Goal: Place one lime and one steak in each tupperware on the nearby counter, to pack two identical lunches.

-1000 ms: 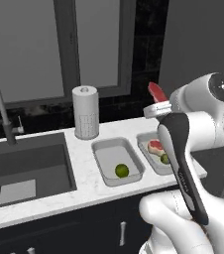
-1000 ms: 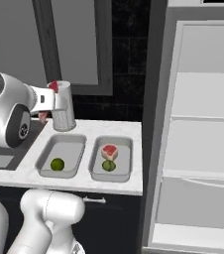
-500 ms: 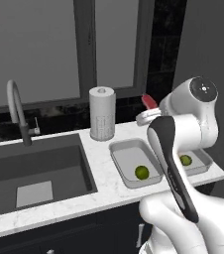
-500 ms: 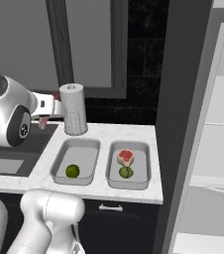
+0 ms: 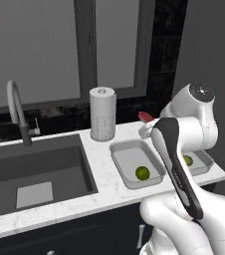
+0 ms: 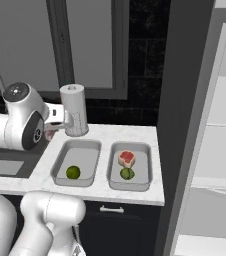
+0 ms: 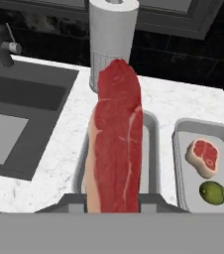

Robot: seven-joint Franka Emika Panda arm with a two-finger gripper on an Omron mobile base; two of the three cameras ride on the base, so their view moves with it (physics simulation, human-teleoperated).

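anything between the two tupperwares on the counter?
No. In the right base view a bare strip of counter separates the left tupperware from the right tupperware; they sit side by side, apart.

The left base view looks from behind the arm, on its left, forward and down at the white marble-look counter (image 5: 102, 169). The right base view looks at the same counter (image 6: 150, 186) from the other side. Both show the two grey plastic tubs (image 5: 136, 163) (image 6: 77, 162) and the tall white paper towel roll (image 5: 103, 114) (image 6: 74, 109). The hand view sits much nearer, above the counter (image 7: 168, 106), looking down over the long red raw steak (image 7: 115, 141) at the tubs (image 7: 183, 163) and the roll (image 7: 111, 37)
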